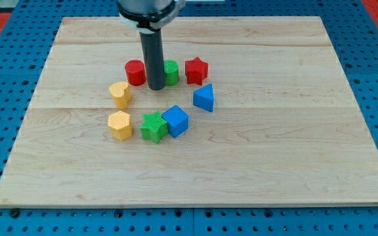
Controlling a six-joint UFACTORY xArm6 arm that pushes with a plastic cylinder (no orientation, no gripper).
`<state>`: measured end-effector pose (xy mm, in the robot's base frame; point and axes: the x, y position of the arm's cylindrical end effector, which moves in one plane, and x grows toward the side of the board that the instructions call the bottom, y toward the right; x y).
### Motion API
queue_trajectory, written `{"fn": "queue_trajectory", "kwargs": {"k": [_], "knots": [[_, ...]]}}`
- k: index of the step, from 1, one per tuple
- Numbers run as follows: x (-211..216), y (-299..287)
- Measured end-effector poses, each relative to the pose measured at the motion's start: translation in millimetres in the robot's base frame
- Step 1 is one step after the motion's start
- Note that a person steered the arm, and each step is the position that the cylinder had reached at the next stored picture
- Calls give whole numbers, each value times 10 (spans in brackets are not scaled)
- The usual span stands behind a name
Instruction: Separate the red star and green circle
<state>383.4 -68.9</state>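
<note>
Up near the wooden surface's [294, 164] top edge, my tip [156, 87], with no claw to open or close, touches the green circle block [171, 72], beside the red star block [196, 70].

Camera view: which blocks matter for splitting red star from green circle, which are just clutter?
Job:
- red star
- green circle, partly hidden behind the rod, close to the star's left
- my tip, at the green circle's left edge

Lying about:
- red circle
- yellow heart
- yellow hexagon
- green star
- blue cube
- blue triangle
</note>
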Motion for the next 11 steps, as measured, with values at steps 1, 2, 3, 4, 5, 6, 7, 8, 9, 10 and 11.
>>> {"fn": "queue_trajectory", "kwargs": {"k": [1,2,3,4,5,6,7,8,9,10,11], "knots": [[-24,150],[26,302],[109,403],[64,664],[64,977],[64,1242],[-125,1153],[-412,696],[-707,224],[-444,96],[-150,-46]]}}
